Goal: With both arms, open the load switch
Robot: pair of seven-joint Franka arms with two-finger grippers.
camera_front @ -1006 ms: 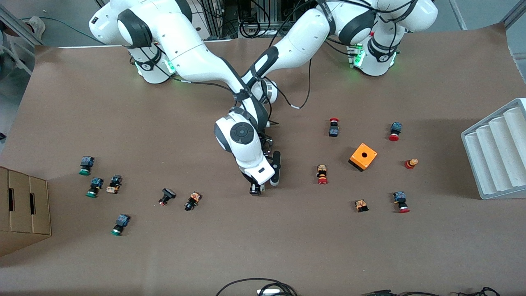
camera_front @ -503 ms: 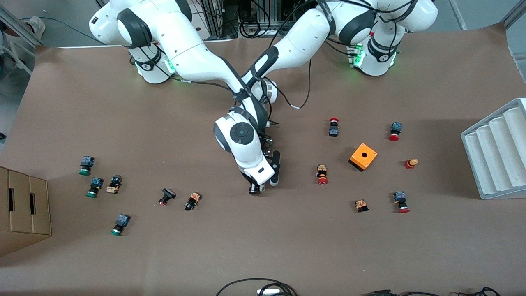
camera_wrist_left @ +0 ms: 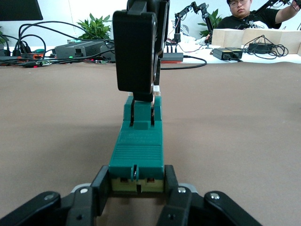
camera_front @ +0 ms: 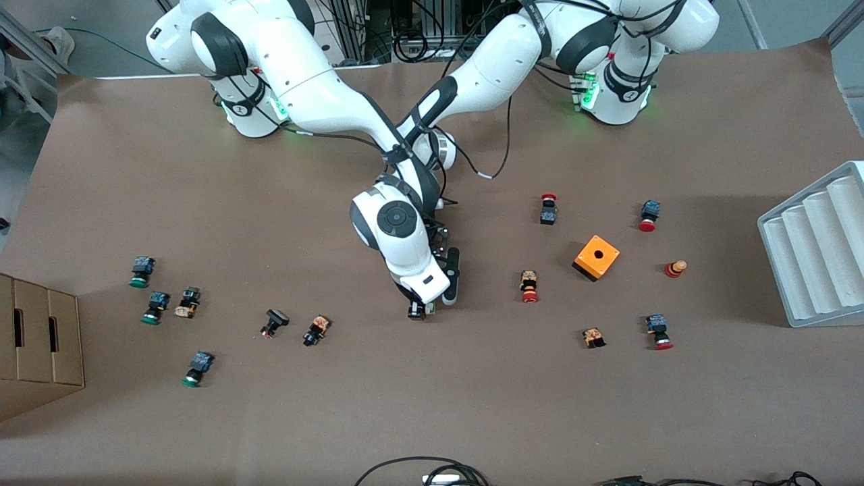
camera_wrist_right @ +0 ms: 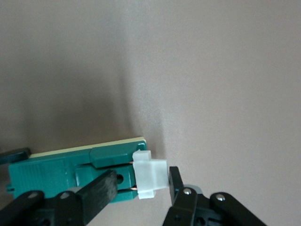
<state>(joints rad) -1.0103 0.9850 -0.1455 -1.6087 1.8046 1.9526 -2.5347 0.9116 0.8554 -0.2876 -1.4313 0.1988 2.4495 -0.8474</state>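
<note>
The load switch is a narrow green block held up over the middle of the table. My left gripper is shut on one end of it, low over the table. At the other end the white sliding piece stands a little out of the green body. My right gripper comes down from above, part open around that piece with a finger at each side. In the front view the right gripper shows under its white hand. That hand hides the switch and the left gripper.
An orange box with a hole and several red-capped push-buttons lie toward the left arm's end. Green-capped push-buttons and a cardboard box are toward the right arm's end. A white ribbed tray sits at the table edge.
</note>
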